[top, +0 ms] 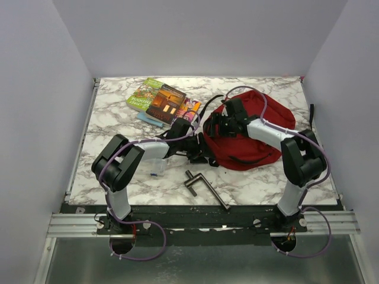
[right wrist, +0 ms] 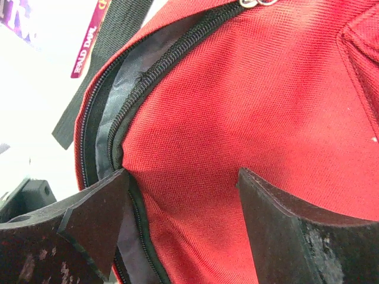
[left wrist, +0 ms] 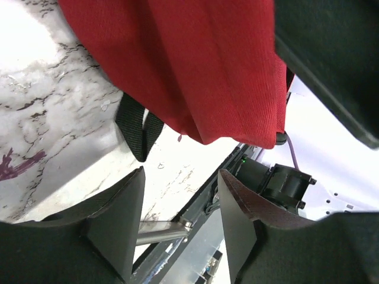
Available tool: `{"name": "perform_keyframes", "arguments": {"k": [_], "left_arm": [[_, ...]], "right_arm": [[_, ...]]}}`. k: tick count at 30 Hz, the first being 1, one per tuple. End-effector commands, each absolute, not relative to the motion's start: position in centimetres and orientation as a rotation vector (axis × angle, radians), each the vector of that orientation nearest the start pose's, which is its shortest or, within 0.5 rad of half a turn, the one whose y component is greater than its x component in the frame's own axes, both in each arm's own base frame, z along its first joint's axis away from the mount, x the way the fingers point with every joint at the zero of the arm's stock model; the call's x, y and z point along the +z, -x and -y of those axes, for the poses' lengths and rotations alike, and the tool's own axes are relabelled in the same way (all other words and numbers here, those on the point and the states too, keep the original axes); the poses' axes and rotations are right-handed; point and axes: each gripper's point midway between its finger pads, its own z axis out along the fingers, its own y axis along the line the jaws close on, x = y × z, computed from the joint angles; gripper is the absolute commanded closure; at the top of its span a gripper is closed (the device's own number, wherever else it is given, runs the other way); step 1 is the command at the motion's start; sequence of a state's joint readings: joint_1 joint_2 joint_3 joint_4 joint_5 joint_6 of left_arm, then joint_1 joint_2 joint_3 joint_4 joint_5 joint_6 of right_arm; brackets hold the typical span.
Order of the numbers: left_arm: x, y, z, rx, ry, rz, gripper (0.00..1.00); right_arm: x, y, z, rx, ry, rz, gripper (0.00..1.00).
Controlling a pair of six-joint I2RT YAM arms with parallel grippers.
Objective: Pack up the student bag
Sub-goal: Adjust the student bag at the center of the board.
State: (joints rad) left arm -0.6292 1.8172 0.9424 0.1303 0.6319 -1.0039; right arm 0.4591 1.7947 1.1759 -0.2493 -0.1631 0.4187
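Bag-opening step. Right end effector (right wrist: pixel 182 177) spread wide over student bag (right wrist: pixel 237 106) beside part-open zipper (right wrist: pixel 155 74); left end effector (left wrist: pixel 180 174) wide, empty. Next: pinch flap, lift.

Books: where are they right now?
Top external view: the books lie in a loose stack on the table near its far edge, left of centre, just left of the student bag and not in it.

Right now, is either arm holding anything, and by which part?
Nothing is held. The left fingers gape beside the student bag; the right fingers gape astride its fabric by the zipper.
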Motion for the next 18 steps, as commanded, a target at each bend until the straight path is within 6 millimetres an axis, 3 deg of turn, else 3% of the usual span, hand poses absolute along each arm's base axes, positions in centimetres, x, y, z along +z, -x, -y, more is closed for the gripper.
{"name": "perform_keyframes", "arguments": {"k": [1, 7, 10, 13, 15, 16, 17, 18], "left_arm": [[8.0, -26.1, 34.4, -1.397, 0.089, -2.621, 0.44], [8.4, -26.7, 33.5, -1.36, 0.098, -2.599, 0.41], [8.6, -27.1, 32.9, -1.343, 0.114, -2.59, 0.41], [8.9, -27.6, 32.4, -1.333, 0.127, -2.576, 0.41], [9.3, -28.1, 31.9, -1.318, 0.143, -2.56, 0.4], [9.4, -28.3, 31.7, -1.311, 0.149, -2.553, 0.4], [9.6, -28.5, 31.5, -1.305, 0.154, -2.546, 0.39], [9.8, -28.7, 31.4, -1.303, 0.161, -2.539, 0.38]], "right_arm": [[4.4, -39.6, -24.6, 0.487, 0.124, -2.478, 0.21], [3.0, -38.9, -25.6, 0.52, 0.163, -2.442, 0.21], [-0.1, -39.4, -23.9, 0.375, 0.115, -2.496, 0.22], [-1.6, -39.9, -20.8, 0.178, -0.003, -2.462, 0.39], [-0.9, -40.6, -20.6, 0.176, -0.005, -2.397, 0.52], [-0.7, -40.8, -20.6, 0.172, -0.003, -2.386, 0.64], [-0.4, -41.1, -20.4, 0.15, -0.014, -2.381, 0.84], [-0.1, -41.3, -20.4, 0.141, -0.011, -2.384, 0.98]]}}
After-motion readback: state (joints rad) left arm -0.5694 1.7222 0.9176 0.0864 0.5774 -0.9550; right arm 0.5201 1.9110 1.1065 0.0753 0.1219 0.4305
